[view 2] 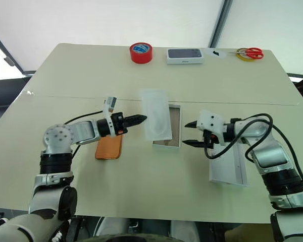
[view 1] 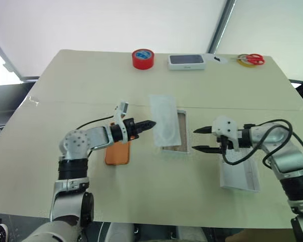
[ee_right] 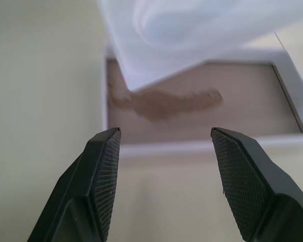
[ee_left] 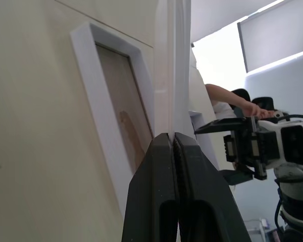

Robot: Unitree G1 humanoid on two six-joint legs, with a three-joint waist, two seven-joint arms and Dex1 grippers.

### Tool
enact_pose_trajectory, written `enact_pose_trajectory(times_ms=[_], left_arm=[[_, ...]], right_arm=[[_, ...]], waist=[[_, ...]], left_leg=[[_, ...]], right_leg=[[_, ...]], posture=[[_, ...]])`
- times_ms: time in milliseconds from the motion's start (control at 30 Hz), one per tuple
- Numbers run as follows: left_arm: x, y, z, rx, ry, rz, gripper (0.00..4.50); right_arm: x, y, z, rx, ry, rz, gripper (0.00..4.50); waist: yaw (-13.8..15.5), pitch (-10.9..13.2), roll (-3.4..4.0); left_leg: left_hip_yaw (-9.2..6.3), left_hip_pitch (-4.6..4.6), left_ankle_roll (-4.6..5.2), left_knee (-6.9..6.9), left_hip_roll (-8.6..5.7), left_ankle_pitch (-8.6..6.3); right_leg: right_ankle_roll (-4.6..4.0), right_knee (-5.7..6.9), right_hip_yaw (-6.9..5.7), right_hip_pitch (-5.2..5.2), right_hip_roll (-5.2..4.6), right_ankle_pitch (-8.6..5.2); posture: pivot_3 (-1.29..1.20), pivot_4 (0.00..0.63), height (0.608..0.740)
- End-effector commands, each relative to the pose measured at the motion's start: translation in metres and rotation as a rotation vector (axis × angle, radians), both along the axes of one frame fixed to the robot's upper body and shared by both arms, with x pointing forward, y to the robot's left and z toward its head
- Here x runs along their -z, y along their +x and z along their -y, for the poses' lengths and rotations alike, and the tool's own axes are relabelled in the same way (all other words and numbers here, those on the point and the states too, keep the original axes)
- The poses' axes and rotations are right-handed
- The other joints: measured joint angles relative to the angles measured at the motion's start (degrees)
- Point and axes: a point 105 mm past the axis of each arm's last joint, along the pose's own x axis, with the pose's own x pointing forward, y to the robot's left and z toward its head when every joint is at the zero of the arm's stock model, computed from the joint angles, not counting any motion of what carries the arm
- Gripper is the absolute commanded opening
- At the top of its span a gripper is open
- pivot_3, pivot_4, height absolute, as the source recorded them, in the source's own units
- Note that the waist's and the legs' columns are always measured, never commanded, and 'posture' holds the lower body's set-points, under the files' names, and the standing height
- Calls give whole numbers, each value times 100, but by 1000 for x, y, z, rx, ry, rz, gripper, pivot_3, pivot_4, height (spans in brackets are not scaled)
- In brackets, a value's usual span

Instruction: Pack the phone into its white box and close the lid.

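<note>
My left gripper (view 1: 150, 124) is shut on one long edge of the white tray (view 1: 165, 118) with the oval recess and holds it tilted over the white box (view 1: 174, 148). The box lies open at the table's middle, and its brownish floor (ee_right: 232, 108) shows under the tray (ee_right: 192, 30). Beneath my left forearm the orange phone (view 1: 117, 154) lies flat on the table. My right gripper (view 1: 194, 139) stands open just right of the box, with nothing between its fingers. The lid (view 1: 238, 176) lies inside-up under my right forearm, near the front edge.
Along the far edge of the table sit a red tape roll (view 1: 143, 58), a white box with a dark grey top (view 1: 186, 61) and red-handled scissors (view 1: 252, 59). A person's arm (ee_left: 232, 98) shows beyond the table in the left wrist view.
</note>
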Motion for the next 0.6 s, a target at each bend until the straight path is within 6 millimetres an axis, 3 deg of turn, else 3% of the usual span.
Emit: enact_pose_trajectory(times_ms=[33,267,367,500,533,600], left_arm=[[-4,1,10,74,2,31,0],[1,10,20,131,16,19,0],[4,15,22,130,33,13,859],[4,15,24,151,55,28,2917],[3,14,25,162,68,48,3232],[-3,14,23,168,78,80,3232]], right_arm=[[-11,5,10,31,7,63,2952],[-10,2,13,49,17,74,2952],[-9,1,16,64,15,76,3009],[-10,2,13,66,27,81,3009],[-11,3,12,65,34,86,3009],[-19,8,4,61,71,108,3009]], waist=[[-14,0,0],[2,1,0],[7,1,-1],[-1,1,-1],[-1,1,-1],[-3,3,-3]], left_leg=[[1,0,0,-1,1,0],[1,-3,-5,0,5,3],[1,-4,-5,1,5,4],[1,-5,-6,0,6,4],[1,-5,-6,0,6,4],[1,-5,-6,0,6,4]], right_leg=[[0,-1,0,-1,1,0],[0,-1,0,-5,6,0],[1,-1,0,-5,5,0],[1,-1,0,-7,5,0],[1,0,0,-7,5,0],[1,0,0,-7,5,0]], posture=[[0,150,730],[0,150,730],[0,150,730],[0,150,730],[0,150,730],[0,150,730]])
